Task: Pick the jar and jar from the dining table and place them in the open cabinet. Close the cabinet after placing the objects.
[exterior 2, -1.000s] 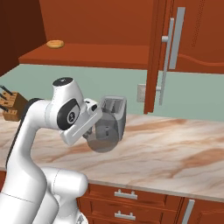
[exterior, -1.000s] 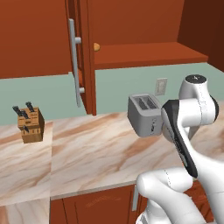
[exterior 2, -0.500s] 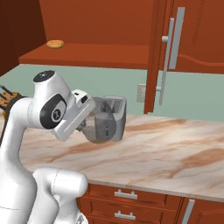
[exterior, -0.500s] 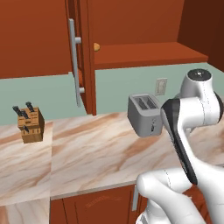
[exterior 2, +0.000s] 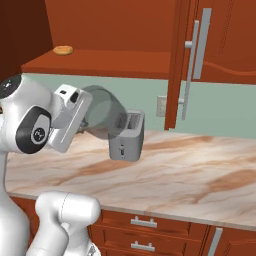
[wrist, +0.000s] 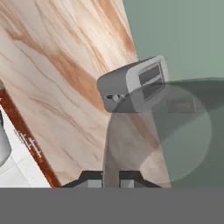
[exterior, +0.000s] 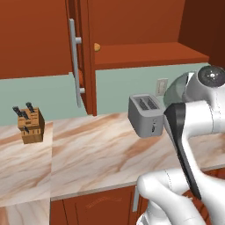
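Smoky-grey and see-through, the jar (exterior 2: 103, 113) rides in your gripper (wrist: 110, 178), whose fingers are pinched tight on it, carried in the air above the counter (exterior 2: 190, 172) in front of the toaster (exterior 2: 127, 135). You can read the toaster straight through its wall in the hand view, and nothing shows inside it, so judge it light, rigid and probably slick and breakable; the grip looks to sit at one end, so move it gently. Beyond the toaster, the cabinet (exterior 2: 107, 62) stands open above, its door (exterior 2: 212, 42) swung out to the right with a long silver handle (exterior 2: 196, 62). On its shelf lies one small tan round item (exterior 2: 63, 50); the rest of the shelf is bare.
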